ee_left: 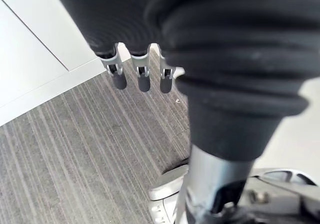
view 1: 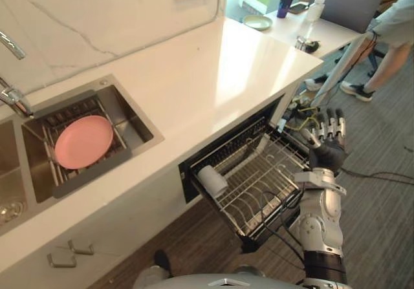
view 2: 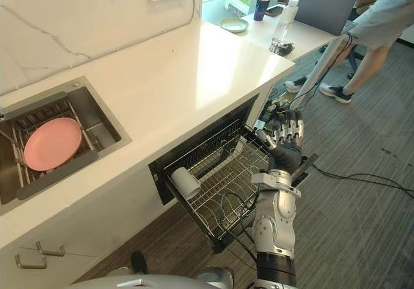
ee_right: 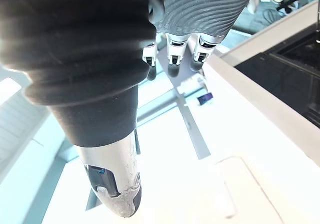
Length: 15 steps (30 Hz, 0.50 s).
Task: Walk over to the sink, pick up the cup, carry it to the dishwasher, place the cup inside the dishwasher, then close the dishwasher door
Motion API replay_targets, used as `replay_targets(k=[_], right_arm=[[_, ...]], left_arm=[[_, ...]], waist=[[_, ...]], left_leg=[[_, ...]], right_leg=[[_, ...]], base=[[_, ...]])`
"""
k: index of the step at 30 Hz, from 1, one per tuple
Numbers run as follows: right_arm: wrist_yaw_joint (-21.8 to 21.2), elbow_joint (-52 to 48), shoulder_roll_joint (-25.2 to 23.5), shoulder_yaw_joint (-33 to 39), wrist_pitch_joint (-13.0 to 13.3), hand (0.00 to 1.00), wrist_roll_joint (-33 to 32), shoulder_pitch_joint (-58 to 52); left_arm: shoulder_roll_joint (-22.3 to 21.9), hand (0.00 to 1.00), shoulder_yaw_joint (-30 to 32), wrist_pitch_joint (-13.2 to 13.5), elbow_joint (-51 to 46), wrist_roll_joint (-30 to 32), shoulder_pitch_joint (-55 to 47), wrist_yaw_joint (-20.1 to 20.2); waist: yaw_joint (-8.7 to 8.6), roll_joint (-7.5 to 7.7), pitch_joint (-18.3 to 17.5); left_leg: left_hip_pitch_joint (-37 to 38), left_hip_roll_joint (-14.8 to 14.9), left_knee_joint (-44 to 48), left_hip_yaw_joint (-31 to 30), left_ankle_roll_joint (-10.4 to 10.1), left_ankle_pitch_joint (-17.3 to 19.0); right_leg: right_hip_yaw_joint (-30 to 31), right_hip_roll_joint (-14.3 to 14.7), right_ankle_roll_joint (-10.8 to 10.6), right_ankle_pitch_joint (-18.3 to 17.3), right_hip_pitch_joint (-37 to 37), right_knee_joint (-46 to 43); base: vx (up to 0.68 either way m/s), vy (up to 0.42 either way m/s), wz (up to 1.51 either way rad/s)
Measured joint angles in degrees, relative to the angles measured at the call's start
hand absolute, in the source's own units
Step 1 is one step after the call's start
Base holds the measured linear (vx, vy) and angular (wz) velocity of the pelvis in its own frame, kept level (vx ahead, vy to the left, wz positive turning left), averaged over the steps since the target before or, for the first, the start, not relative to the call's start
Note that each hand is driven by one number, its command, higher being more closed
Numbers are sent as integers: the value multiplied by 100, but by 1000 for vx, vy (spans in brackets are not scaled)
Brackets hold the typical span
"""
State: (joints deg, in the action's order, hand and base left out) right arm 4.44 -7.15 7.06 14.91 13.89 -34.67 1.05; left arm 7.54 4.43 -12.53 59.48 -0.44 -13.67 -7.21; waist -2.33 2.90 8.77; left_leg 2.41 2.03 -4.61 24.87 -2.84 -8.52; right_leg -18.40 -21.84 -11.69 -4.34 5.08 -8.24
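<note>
A white cup (view 1: 212, 180) lies on its side in the wire rack (view 1: 259, 179) of the dishwasher (view 2: 213, 148), which is pulled out below the white counter (view 1: 194, 88). My right hand (view 1: 326, 143) is raised by the rack's outer right corner, with straight fingers and nothing in it. It is apart from the cup. In the left wrist view my left hand (ee_left: 140, 78) hangs over the grey carpet with relaxed fingers and holds nothing.
A steel sink (view 1: 139, 124) at the left holds a pink plate (view 1: 84, 141) on a rack, with a faucet (view 1: 13, 98) beside it. A person (view 1: 388, 37) stands at the far right by a desk (view 1: 323, 33) with bottles and a green plate (view 1: 257, 22). Cables lie on the carpet.
</note>
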Motion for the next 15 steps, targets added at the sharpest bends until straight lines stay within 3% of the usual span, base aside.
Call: replay_targets(k=[1, 2, 3, 4, 6, 7, 8, 9, 10, 11, 12, 13, 15], right_arm=[[106, -29, -25, 56, 0, 0, -60, -6], [224, -36, -88, 183, 1, 0, -117, -19], [255, -30, -95, 222, -1, 0, -156, -20], [296, -28, -94, 189, -4, 0, -223, -21], [323, -30, -218, 65, -10, 0, -326, -22], [326, -30, -343, -51, -16, 0, -324, -50], [326, -34, -403, -89, -18, 0, -322, -60], [328, -57, -492, -77, -18, 0, -322, -64], [327, -98, -527, -21, 6, 0, -324, -87], [323, -125, -490, 72, 28, 0, -325, -165], [325, -285, -368, 286, 79, 0, -330, -324], [318, -337, -434, 480, 115, 0, -331, -469], [292, -340, -410, 563, 117, 0, -327, -515]], left_arm=[[34, 0, -15, 64, 0, 11, 16, 12], [40, 0, -64, 130, 4, 71, 26, 16], [22, 0, -83, 157, 4, 71, 36, 15], [-20, 0, -199, 203, -8, 62, 46, 12], [23, 0, -299, 266, -35, 52, 55, 93], [159, 0, -324, 271, -58, 50, 71, 261], [246, 0, -390, 264, -77, 49, 88, 359], [403, 0, -570, 213, -82, 55, 162, 570], [558, 0, -728, 127, -12, 81, 234, 792], [623, 0, -725, 70, 85, 93, 314, 925], [556, 0, -743, -3, 83, 134, 288, 1010], [491, 0, -698, -29, 71, 168, 230, 981], [461, 0, -717, -104, 70, 202, 115, 870]], waist=[[12, 13, 12], [4, 55, 38], [18, 9, 35], [40, -116, 24], [58, -154, 7], [67, -83, 43], [57, 8, 38], [27, 175, 70], [-65, 458, 0], [-246, 610, 22], [-264, 455, 96], [-172, 449, 151], [-204, 364, 57]], left_leg=[[31, -97, -15, -19, 39, 32], [69, -193, -37, -121, 109, 88], [78, -185, -38, -147, 148, 116], [69, -116, -37, -191, 150, 118], [65, -37, -36, -274, 218, 186], [-13, 25, -37, -429, 248, 206], [-67, 46, -37, -528, 249, 207], [-213, 59, -39, -769, 247, 213], [-412, -188, 106, -914, 271, 291], [-669, -301, 806, -921, 523, 463], [-828, -330, 1833, -1031, 674, 1254], [-528, -482, 1596, -1110, 645, 1434], [-447, -587, 1455, -1225, 644, 1365]], right_leg=[[-76, -109, 63, 8, 41, -67], [-253, -215, 342, 13, 113, -230], [-391, -247, 521, 106, 68, -424], [-528, -247, 959, 365, -131, -847], [-344, -145, 1261, 660, -367, -1183], [55, 122, 967, 388, -530, -1385], [239, 365, 902, 116, -579, -1410], [654, 977, 857, -486, -621, -1166], [1185, 1424, 1000, -896, -638, -520], [1333, 1386, 819, -826, -601, -596], [1476, 1410, 825, -1089, -686, -1073], [1796, 1398, 870, -1180, -633, -1338], [1892, 1429, 848, -1122, -483, -1108]], base=[[25, 126, 29], [17, 84, 31], [-2, 113, 34], [-11, 71, 16], [-9, 101, 15], [2, 43, 25], [5, -95, 48], [-17, -139, 74], [0, -89, 112], [7, -29, 137], [19, 57, 110], [6, 53, 64], [30, 62, 26]])
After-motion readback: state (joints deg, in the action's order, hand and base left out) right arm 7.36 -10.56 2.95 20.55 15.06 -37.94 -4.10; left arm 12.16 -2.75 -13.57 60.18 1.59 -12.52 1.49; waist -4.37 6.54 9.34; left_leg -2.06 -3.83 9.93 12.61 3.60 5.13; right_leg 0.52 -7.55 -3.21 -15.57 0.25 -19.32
